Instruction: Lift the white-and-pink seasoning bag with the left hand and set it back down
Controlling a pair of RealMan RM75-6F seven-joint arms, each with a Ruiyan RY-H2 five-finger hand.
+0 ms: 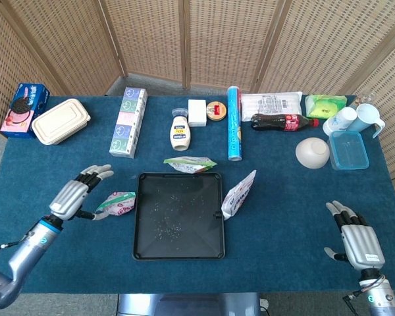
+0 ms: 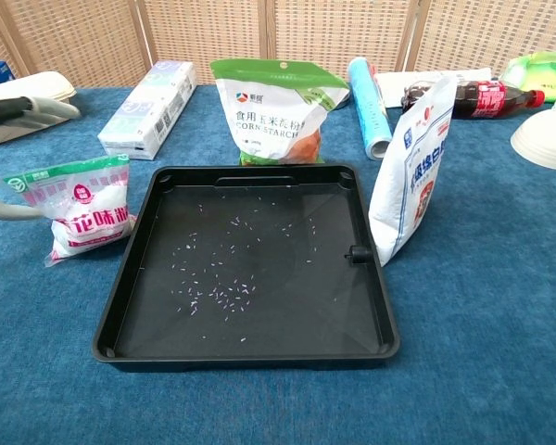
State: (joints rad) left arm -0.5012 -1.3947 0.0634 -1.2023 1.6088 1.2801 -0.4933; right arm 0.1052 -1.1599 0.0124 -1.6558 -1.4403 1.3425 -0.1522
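Observation:
The white-and-pink seasoning bag [image 1: 116,203] [image 2: 81,209] lies on the blue tablecloth just left of the black tray [image 1: 179,245] [image 2: 250,352], its green top edge pointing up-left. My left hand [image 1: 74,195] is a little to the left of the bag with fingers spread, its thumb still touching it but holding nothing; in the chest view only its fingertips [image 2: 37,107] show at the left edge. My right hand [image 1: 357,239] rests open near the front right corner of the table, away from everything.
A corn starch bag [image 2: 267,109] stands behind the tray and a white-and-blue bag [image 2: 410,167] leans at its right side. Further back are a food box [image 1: 60,121], a carton [image 1: 129,122], a mayonnaise bottle [image 1: 179,132], a blue roll [image 1: 234,122], a cola bottle [image 1: 284,122] and a bowl [image 1: 313,152].

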